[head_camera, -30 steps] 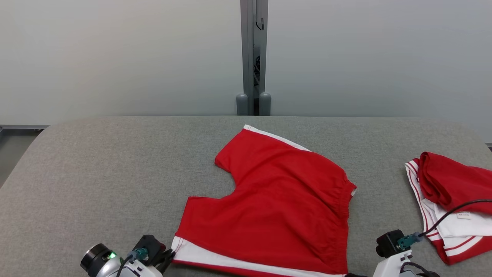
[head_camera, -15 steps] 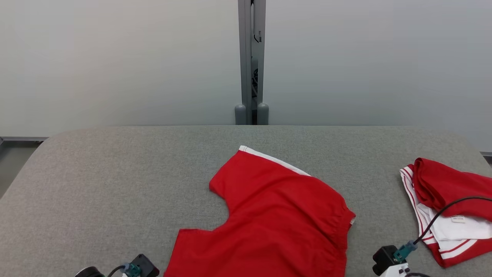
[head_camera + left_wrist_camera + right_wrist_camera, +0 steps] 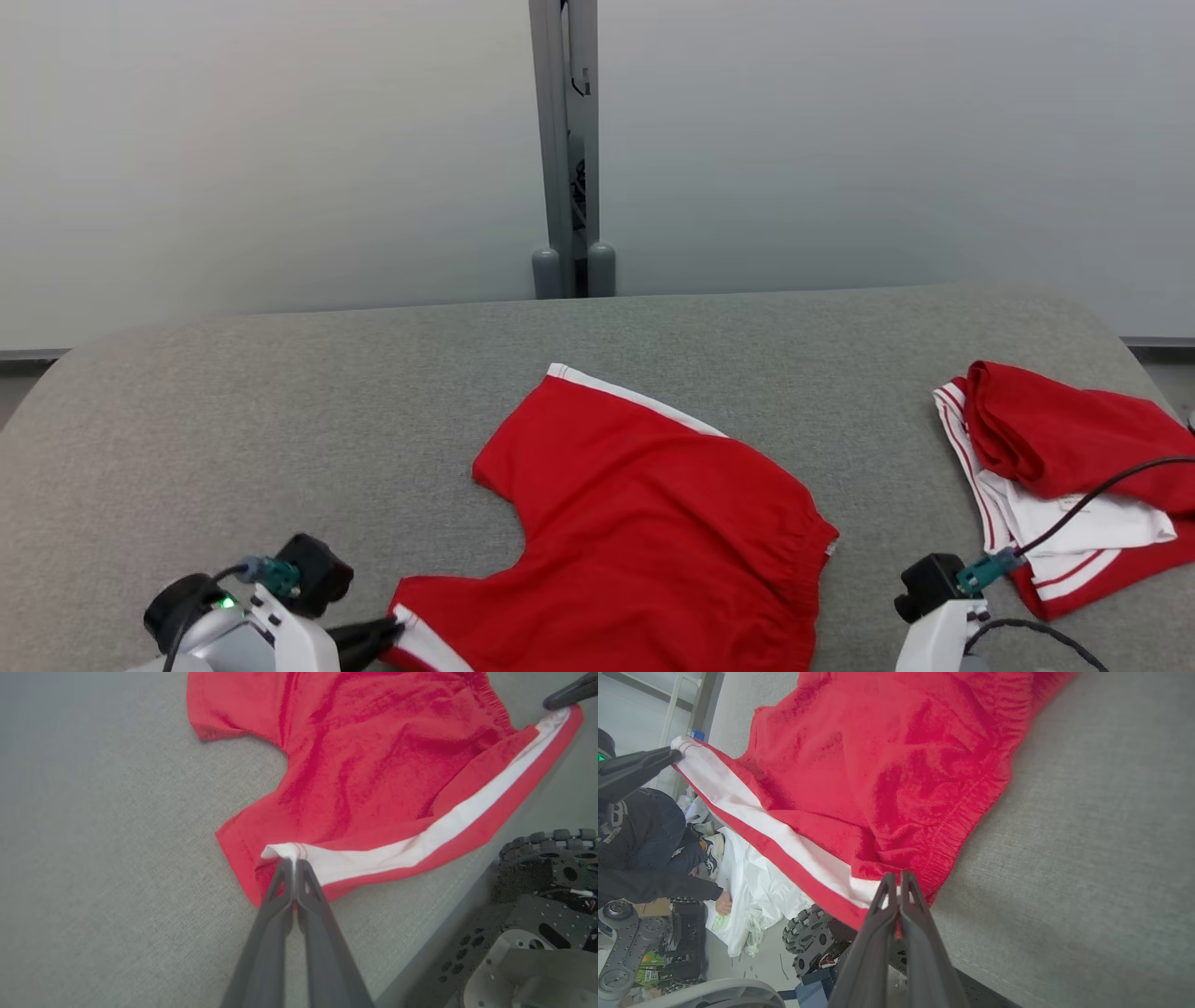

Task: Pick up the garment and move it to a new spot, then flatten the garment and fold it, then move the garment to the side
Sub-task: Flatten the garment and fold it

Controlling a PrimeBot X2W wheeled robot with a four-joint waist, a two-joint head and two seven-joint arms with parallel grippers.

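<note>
"So, how do things stand for the flattening?"

"Broadly: the gray surface (image 3: 280, 420) runs wide and bare ahead of the left end effector (image 3: 373, 637) and out to its far side. The red garment (image 3: 644, 541) lies spread ahead of both end effectors, its near side strung between them."

"And the grips?"

"The left end effector is clamped on the hem corner of the white stripe (image 3: 420, 840). The right end effector (image 3: 899, 879) is pinched together on the stripe's other end, just beside the elastic waistband (image 3: 966, 807)."

"How would you do it well?"

"Hold the stripe taut, move both at one pace and low, so the far leg (image 3: 560, 420) drags flat instead of bunching. Release only once the stripe lies on the surface."

"Edges, room?"

"The surface's near edge runs close beneath the stripe, and by the right end effector the cloth seems to jut past it, so I would not pull back. Outward of the right end effector sits a red-and-white pile (image 3: 1064, 467); steer clear of it. Below, a person (image 3: 644, 858) crouches on the floor."
</note>
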